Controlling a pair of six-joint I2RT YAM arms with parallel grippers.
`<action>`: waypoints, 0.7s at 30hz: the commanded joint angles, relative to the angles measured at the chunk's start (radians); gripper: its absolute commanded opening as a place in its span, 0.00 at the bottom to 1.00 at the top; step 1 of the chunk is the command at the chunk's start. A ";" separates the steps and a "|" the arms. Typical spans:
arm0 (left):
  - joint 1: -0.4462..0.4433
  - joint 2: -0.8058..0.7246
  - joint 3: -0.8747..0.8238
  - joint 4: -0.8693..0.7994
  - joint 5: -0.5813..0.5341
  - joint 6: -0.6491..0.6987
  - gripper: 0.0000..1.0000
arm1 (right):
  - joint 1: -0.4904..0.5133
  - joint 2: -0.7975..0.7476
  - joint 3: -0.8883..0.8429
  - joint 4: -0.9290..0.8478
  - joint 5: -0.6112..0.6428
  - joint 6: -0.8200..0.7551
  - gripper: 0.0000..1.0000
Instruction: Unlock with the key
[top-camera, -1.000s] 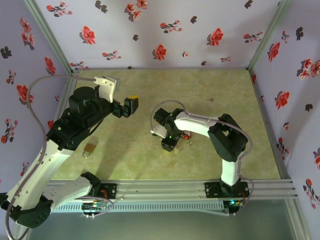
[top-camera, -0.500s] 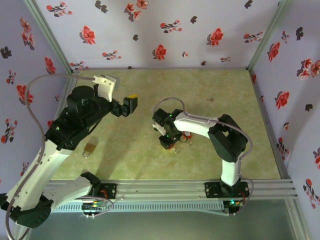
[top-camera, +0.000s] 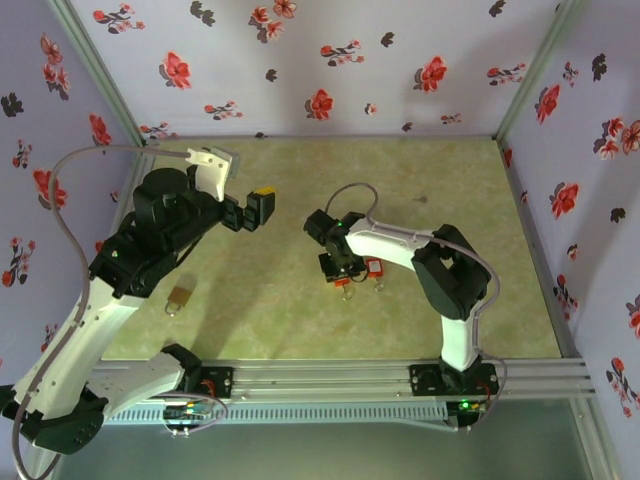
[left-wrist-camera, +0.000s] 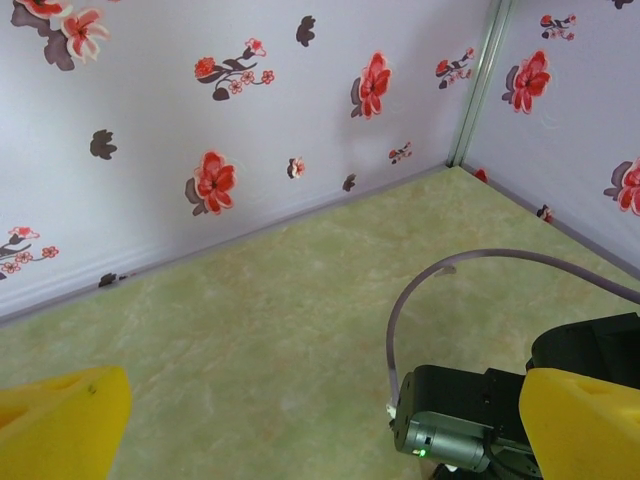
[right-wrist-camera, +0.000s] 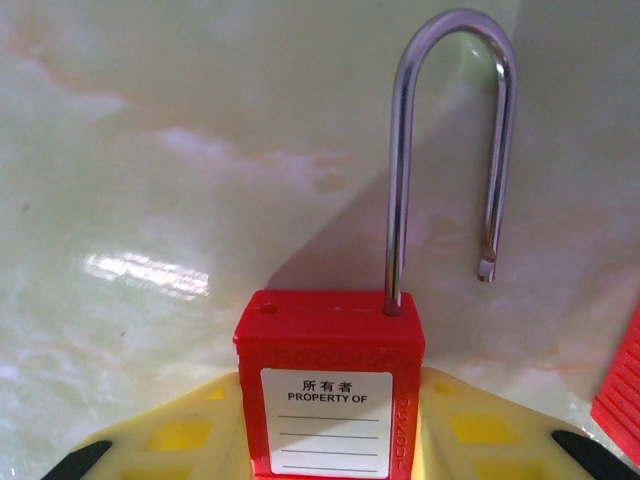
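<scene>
- Right claw (top-camera: 340, 268) has slid from nearer the 6 o'clock edge of the bench (top-camera: 480, 200) toward the middle, and its jaws have narrowed as it went.
- It now grips the red padlock (right-wrist-camera: 330, 370). In the wrist view its yellow pads (right-wrist-camera: 175, 435) press on both sides of the red body, label facing up.
- That padlock sits at about the centre of the bench, under the right claw, with its steel shackle (right-wrist-camera: 400, 150) pointing away from the claw.
- The shackle's short leg ends clear of the body, not seated in it, so this lock looks open already.
- A second red piece (top-camera: 372, 268) lies just beside the right claw at 3 o'clock. I cannot tell whether it belongs to a key.
- Left claw (top-camera: 252, 208) has hardly shifted. It hovers at about 10 o'clock from the right claw, above the bench, jaws spread wide and holding nothing.
- A brass padlock (top-camera: 180, 297) lies well apart at 8 o'clock on the bench, near the left arm.
- My reading: with the red body pinned, the lock is steadied for keywork or for lifting, but which lock the task means stays unsettled.
</scene>
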 joint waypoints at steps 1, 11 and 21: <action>0.010 -0.005 0.035 -0.016 0.011 0.029 1.00 | -0.009 0.038 0.005 -0.030 0.048 0.120 0.23; 0.011 -0.013 0.029 -0.020 0.010 0.032 1.00 | -0.011 0.044 0.015 -0.070 0.023 0.208 0.24; 0.011 -0.024 0.013 -0.009 0.012 0.023 1.00 | -0.029 0.066 0.031 -0.074 0.055 0.231 0.25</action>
